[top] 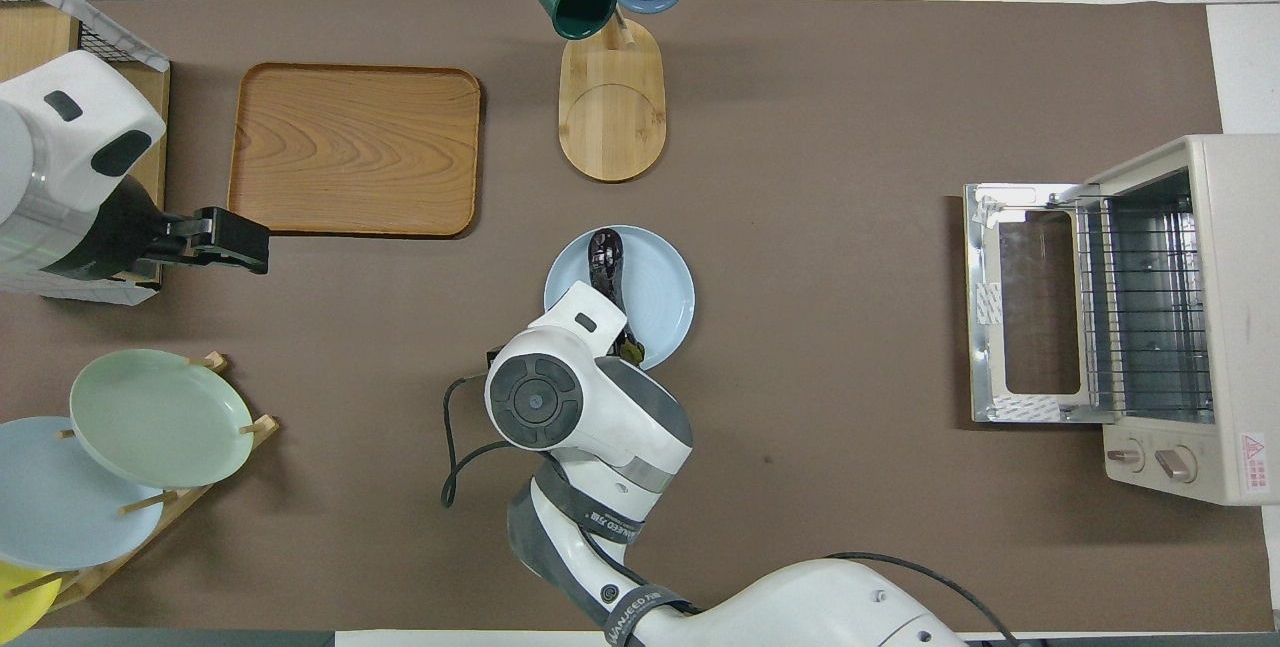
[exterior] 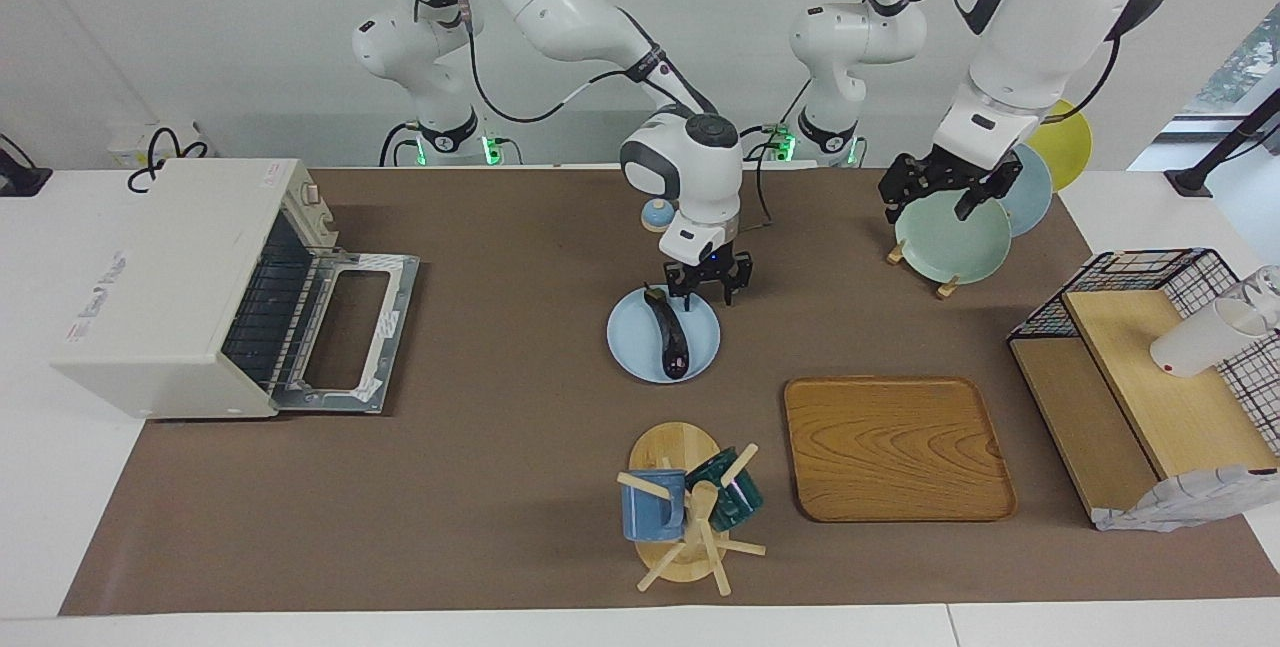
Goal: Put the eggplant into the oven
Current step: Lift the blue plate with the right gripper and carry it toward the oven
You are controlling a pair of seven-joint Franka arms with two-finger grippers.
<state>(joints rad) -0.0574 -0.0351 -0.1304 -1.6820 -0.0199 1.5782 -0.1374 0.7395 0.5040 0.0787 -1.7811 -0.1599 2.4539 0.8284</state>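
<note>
The dark purple eggplant (exterior: 668,335) lies on a light blue plate (exterior: 700,347) at the table's middle; it also shows in the overhead view (top: 606,262) on that plate (top: 665,287). My right gripper (exterior: 709,297) hangs open just above the plate's edge nearest the robots, beside the eggplant's stem end, not holding it. In the overhead view the right hand covers its fingers. The off-white oven (exterior: 165,277) (top: 1190,317) stands at the right arm's end, its door (exterior: 345,332) (top: 1030,302) dropped open. My left gripper (exterior: 930,207) (top: 235,242) waits open high over the table near the wooden tray.
A wooden tray (exterior: 898,447) and a mug tree (exterior: 685,507) with two mugs lie farther from the robots than the plate. A rack of plates (exterior: 955,242) and a black wire-and-wood rack (exterior: 1140,397) with a white cup (exterior: 1200,342) stand at the left arm's end.
</note>
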